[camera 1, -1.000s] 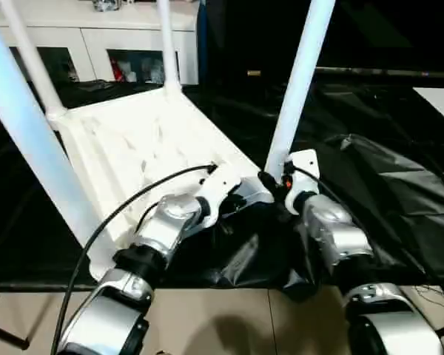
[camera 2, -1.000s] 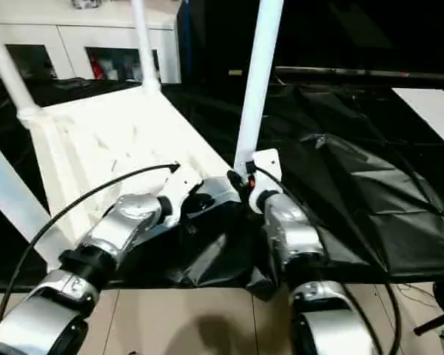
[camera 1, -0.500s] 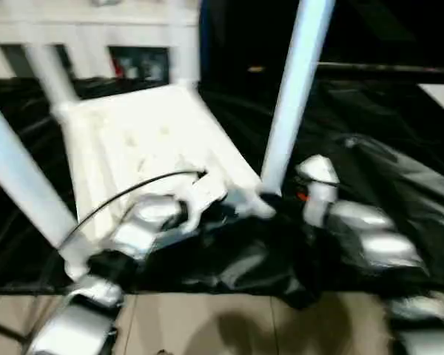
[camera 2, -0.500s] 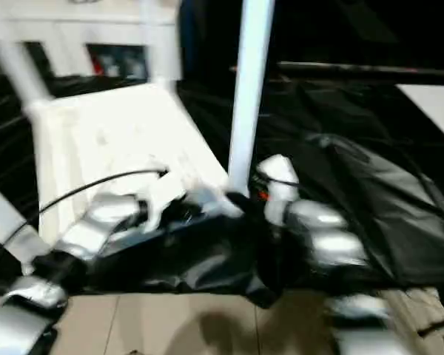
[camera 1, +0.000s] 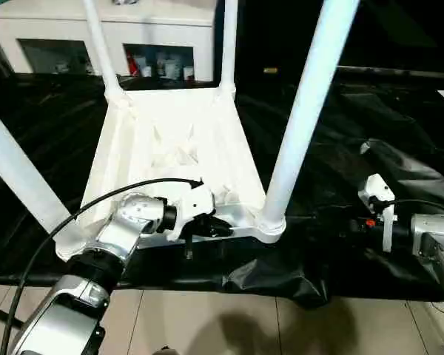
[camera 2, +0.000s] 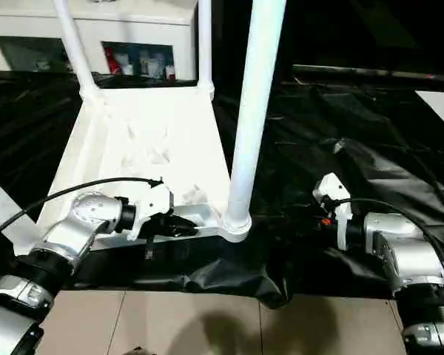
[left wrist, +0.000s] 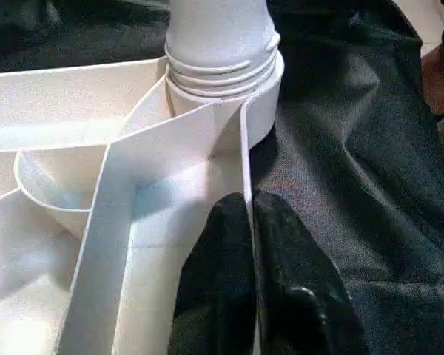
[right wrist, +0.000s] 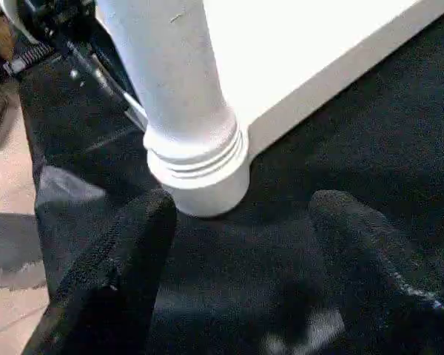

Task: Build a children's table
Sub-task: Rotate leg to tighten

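Right hand (right wrist: pixel 237 222) now clear of leg (camera 2: pixel 255 111)

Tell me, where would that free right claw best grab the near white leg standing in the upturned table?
Probably low on the leg, just above its threaded base in the corner socket. The shaft is round and upright, so the open right gripper can close around it level, coming from the robot's right across the black sheet.

Upturned tabletop (camera 2: pixel 144 140) on black sheet (camera 2: pixel 370 155), legs (camera 2: pixel 253 111) upright, left end effector (camera 2: pixel 179 228) at rim
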{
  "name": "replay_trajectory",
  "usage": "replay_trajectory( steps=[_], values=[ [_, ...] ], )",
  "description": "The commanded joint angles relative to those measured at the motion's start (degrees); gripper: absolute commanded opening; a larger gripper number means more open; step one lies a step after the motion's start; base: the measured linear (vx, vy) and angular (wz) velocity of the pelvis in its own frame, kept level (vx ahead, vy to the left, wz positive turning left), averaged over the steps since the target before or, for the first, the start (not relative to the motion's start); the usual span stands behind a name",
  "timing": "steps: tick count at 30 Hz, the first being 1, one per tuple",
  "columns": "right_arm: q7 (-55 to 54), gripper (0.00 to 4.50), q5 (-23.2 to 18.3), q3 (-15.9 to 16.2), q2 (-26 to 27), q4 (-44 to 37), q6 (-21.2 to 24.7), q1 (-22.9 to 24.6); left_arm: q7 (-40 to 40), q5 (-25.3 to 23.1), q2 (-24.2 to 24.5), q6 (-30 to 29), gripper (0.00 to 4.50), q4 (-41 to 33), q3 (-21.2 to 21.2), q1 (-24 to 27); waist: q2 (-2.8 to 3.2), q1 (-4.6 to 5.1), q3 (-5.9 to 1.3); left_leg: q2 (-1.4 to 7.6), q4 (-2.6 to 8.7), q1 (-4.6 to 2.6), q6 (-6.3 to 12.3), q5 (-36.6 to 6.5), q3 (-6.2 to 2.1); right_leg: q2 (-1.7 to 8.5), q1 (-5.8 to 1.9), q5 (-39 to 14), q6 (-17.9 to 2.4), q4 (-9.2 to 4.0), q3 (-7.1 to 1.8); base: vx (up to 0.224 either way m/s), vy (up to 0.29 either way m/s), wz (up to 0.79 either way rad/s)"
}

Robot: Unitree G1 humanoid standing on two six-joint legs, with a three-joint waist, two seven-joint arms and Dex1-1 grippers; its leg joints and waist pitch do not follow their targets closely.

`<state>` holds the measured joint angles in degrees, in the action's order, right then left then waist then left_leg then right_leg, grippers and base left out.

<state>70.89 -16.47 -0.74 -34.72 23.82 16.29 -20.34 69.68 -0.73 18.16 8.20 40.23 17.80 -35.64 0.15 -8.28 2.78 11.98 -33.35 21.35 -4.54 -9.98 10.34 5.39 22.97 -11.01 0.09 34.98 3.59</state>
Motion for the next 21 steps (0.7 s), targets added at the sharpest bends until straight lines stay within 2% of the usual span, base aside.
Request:
replay_trajectory(
  steps=[1,2,3,6,7,8,11,12,13,16,17,18,21],
  values=[
    [-0.93,3.20,-1.31,-0.99,0.26,-2.05,0.69,0.39,2.41,1.47,-0.30,1.01,0.55,-3.22,0.80,0.78,-0.43,0.14,-3.79,1.45,3.49,-0.75,3.56,-10.44,0.03,2.73,-2.97,-6.74,-13.99,-3.75,-2.00,0.000,0.000,0.00],
    [-1.07,3.20,-1.47,-1.08,0.48,-2.46,0.90,0.62,2.71,1.84,-0.20,0.78,0.89,-3.95,0.72,1.05,-0.45,0.25,-3.85,1.47,3.49,-0.58,3.59,-9.71,-0.05,2.66,-3.06,-5.27,-14.08,-3.51,-1.93,0.000,0.000,0.00],
    [-1.24,3.20,-1.78,-1.27,0.84,-3.22,1.41,1.02,3.13,2.60,-0.12,0.31,0.98,-5.25,0.42,1.51,-0.59,0.19,-3.97,1.48,3.39,-0.64,3.90,-8.91,-0.04,2.70,-3.11,-3.67,-14.50,-3.23,-1.91,0.000,0.000,0.00],
    [-1.35,3.20,-2.94,-1.12,0.87,-6.18,3.12,2.55,4.23,4.21,0.55,-0.33,1.19,-8.85,-0.28,2.66,-0.51,0.08,-3.90,1.53,3.27,-0.71,4.71,-8.39,0.14,2.54,-2.90,-2.12,-15.31,-3.19,-1.96,0.000,0.000,0.00],
    [-1.38,3.20,-3.37,-1.04,0.65,-7.65,3.64,3.33,4.05,5.05,1.31,-1.40,1.19,-12.02,-0.86,3.69,-0.29,-0.02,-3.86,1.49,3.29,-0.57,4.69,-8.53,0.10,2.60,-2.99,-2.43,-15.20,-3.17,-1.93,0.000,0.000,0.00],
    [-1.44,3.20,-3.63,-1.00,0.54,-8.63,3.94,3.88,3.86,5.64,1.85,-2.16,1.43,-14.25,-1.28,4.47,-0.50,0.15,-3.75,1.60,3.44,-0.44,4.40,-9.11,0.02,2.70,-3.15,-3.11,-14.96,-3.18,-1.93,0.000,0.000,0.00],
    [-1.82,3.20,-4.26,-1.49,-0.06,-12.07,4.94,5.88,0.30,7.11,2.70,-5.89,1.50,-21.42,-3.69,7.59,-0.48,0.34,-3.54,1.68,3.71,-0.51,3.43,-11.30,-0.05,2.71,-3.10,-7.57,-13.75,-3.55,-1.93,0.000,0.000,0.00],
    [-3.30,3.20,-4.14,-2.00,-0.05,-13.08,5.43,6.59,-4.40,6.87,2.40,-7.62,1.72,-25.06,-5.82,9.75,-0.49,0.50,-3.40,1.55,3.76,-0.49,3.39,-11.82,0.03,2.58,-2.93,-8.99,-13.35,-3.85,-1.94,0.000,0.000,0.00],
    [-3.75,3.20,-4.09,-2.13,-0.02,-13.31,5.53,6.79,-5.71,6.77,2.31,-8.02,1.84,-26.00,-6.39,10.37,-0.49,0.71,-3.38,1.69,3.82,-0.49,2.80,-12.56,-0.08,2.70,-2.95,-10.01,-12.94,-3.91,-2.02,0.000,0.000,0.00],
    [-6.06,3.20,-3.54,-2.61,0.28,-14.92,5.96,7.83,-12.84,6.07,0.61,-7.87,1.93,-28.18,-9.48,12.63,-0.72,1.11,-3.21,1.25,3.84,-0.72,2.31,-14.01,0.00,2.49,-2.62,-15.45,-10.79,-4.72,-1.99,0.000,0.000,0.00],
    [-9.72,3.20,-3.10,-3.85,1.31,-15.87,6.88,8.05,-17.67,6.61,-1.22,-8.79,1.93,-29.34,-12.24,14.20,-0.33,1.16,-3.16,1.25,3.89,-0.65,2.09,-14.14,-0.08,2.45,-2.61,-16.01,-10.47,-4.73,-2.04,0.000,0.000,0.00],
    [-12.47,3.20,-2.88,-4.74,2.06,-16.70,7.69,8.27,-20.97,7.11,-2.40,-9.85,2.20,-30.57,-14.11,15.47,-0.54,1.46,-3.17,1.26,3.92,-0.50,1.71,-13.85,-0.11,2.38,-2.67,-15.57,-10.07,-4.78,-2.02,0.000,0.000,0.00],
    [-17.65,3.20,-3.39,-6.85,3.69,-19.15,9.12,9.33,-20.12,8.32,-0.48,-17.09,2.33,-38.79,-14.28,21.52,-0.55,1.90,-3.12,1.18,4.21,-0.42,1.39,-14.34,-0.33,2.29,-2.54,-17.85,-8.69,-4.96,-1.94,0.000,0.000,0.00]
  ],
)
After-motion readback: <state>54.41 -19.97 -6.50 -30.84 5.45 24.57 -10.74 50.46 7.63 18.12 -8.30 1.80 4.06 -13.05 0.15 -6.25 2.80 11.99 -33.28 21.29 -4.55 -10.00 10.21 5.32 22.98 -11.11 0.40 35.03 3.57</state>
